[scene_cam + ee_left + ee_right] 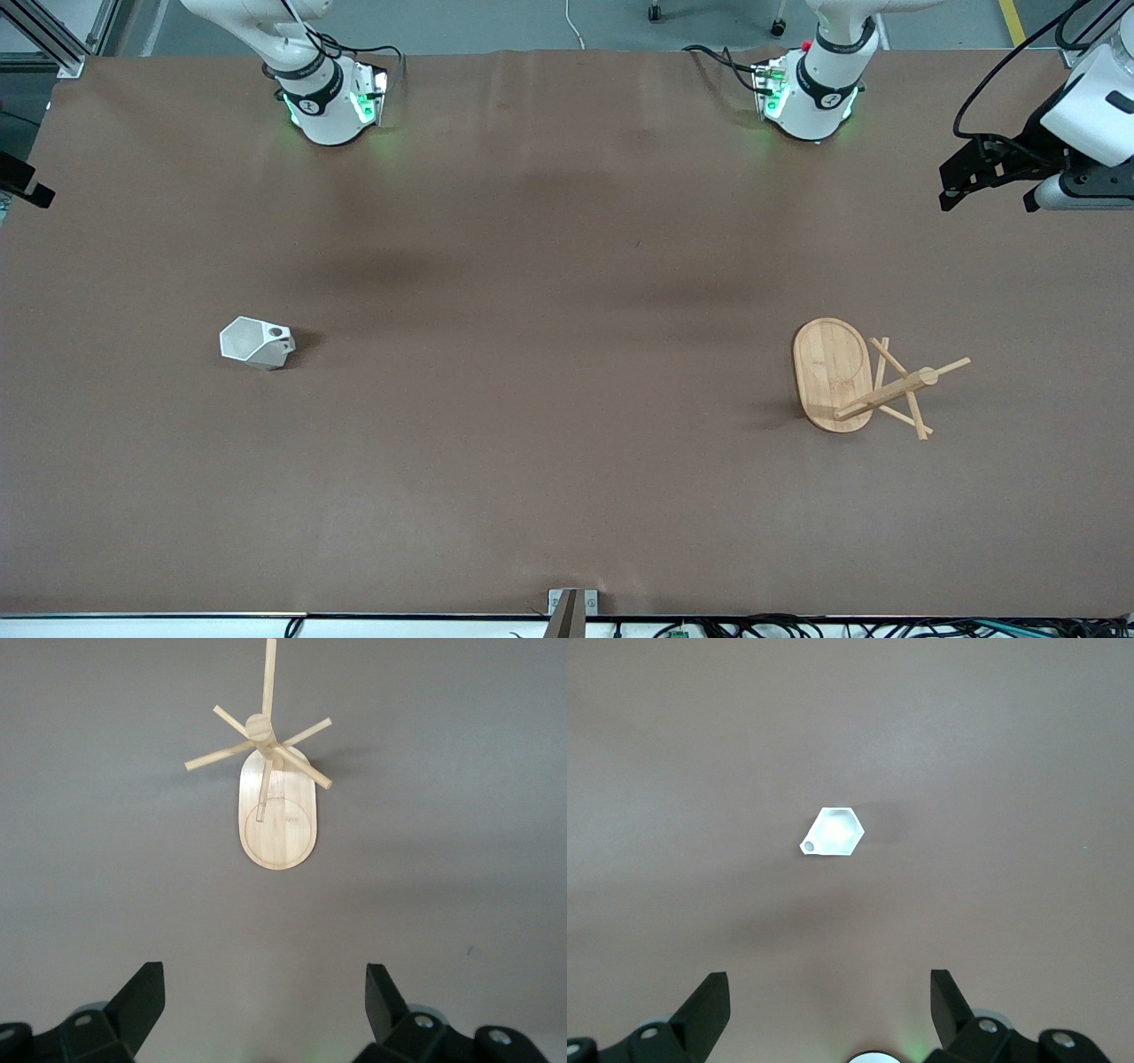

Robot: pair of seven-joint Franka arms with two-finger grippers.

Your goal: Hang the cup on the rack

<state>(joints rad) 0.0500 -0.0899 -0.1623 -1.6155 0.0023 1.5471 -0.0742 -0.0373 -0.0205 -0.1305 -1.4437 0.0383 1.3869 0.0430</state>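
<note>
The cup (257, 343) stands toward the right arm's end of the brown table (549, 266), upright on its bottom with its mouth up. It is small, matte white and faceted, with a hexagonal rim. Its side handle, pierced by a round hole, points toward the left arm's end. It is well apart from everything else, with only bare tabletop around it. The right gripper (828, 1010) hangs above the table. Its black fingers (709, 1005) are spread wide and hold nothing, and the cup (833, 833) lies well clear of them.

A small metal bracket (571, 610) sits at the table's near edge, about midway along it. A long bare stretch of table separates the cup from the rack (850, 377).

The rack stands toward the left arm's end, slightly nearer the front camera than the cup. It is light bamboo, with a flat oval base, a central post and thin pegs crossing near the top. No cup hangs on it. The left gripper (988, 199) hovers over the table at the left arm's end, its claw wide open and empty.
</note>
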